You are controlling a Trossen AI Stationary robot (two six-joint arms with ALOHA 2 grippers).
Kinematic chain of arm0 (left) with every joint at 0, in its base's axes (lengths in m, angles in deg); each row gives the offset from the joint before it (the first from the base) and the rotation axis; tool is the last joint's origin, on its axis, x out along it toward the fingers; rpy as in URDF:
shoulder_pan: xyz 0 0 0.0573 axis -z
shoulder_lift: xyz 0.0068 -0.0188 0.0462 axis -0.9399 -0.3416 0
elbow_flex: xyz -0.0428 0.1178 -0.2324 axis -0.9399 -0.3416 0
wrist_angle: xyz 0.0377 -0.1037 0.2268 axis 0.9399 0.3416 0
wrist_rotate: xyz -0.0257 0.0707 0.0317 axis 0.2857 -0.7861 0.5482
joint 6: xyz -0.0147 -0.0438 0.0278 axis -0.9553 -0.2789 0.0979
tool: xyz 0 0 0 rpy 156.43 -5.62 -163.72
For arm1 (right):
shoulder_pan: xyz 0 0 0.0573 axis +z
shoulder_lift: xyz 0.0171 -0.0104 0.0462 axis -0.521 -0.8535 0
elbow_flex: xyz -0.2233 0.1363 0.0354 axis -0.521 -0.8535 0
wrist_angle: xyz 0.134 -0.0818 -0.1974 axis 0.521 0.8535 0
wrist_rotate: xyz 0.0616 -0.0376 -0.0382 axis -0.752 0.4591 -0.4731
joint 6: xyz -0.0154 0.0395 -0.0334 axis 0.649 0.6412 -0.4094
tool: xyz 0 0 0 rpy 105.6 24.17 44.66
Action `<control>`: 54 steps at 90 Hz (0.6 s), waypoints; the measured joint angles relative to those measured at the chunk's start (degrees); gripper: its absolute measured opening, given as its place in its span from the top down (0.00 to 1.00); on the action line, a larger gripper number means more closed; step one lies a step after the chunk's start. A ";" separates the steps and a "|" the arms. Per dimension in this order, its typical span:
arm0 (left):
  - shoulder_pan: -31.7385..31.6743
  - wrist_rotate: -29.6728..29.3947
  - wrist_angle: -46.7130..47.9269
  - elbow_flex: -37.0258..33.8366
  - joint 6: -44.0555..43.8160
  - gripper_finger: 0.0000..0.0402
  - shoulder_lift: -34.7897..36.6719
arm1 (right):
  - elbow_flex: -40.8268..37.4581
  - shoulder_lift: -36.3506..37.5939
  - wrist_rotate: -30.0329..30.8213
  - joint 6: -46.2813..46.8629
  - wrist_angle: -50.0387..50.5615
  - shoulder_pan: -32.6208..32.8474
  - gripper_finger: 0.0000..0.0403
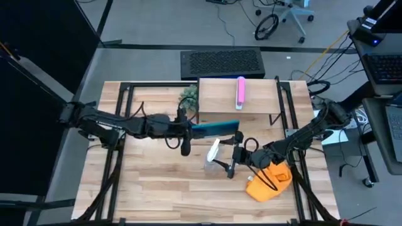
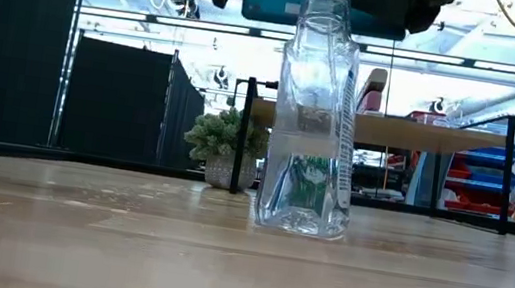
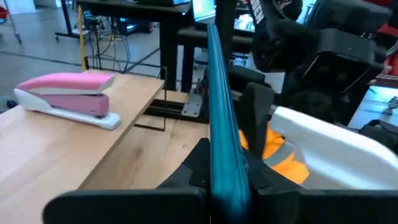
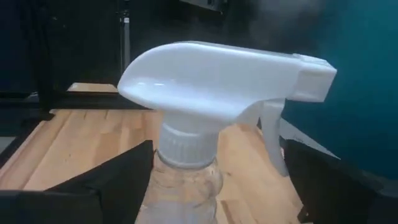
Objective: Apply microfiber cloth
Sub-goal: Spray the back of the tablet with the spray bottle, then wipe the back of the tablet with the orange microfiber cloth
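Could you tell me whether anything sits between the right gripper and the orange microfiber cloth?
No: the spray bottle stands between the right gripper's open fingers, while the microfiber cloth lies behind that gripper, under its arm.

No legible text, brand, number or sign in any view, except part of a brand name in white letters on the right arm ("…SSEN"). The clear spray bottle (image 2: 313, 122) standing on the table (image 2: 72, 239) carries a label strip w/ fine print down its side, too small to read; the pink stapler (image 3: 71, 96) shows no markings.
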 joint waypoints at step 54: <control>-1.48 -4.86 3.47 0.38 3.03 0.99 2.66 | 2.87 6.48 2.26 3.75 18.48 0.89 0.28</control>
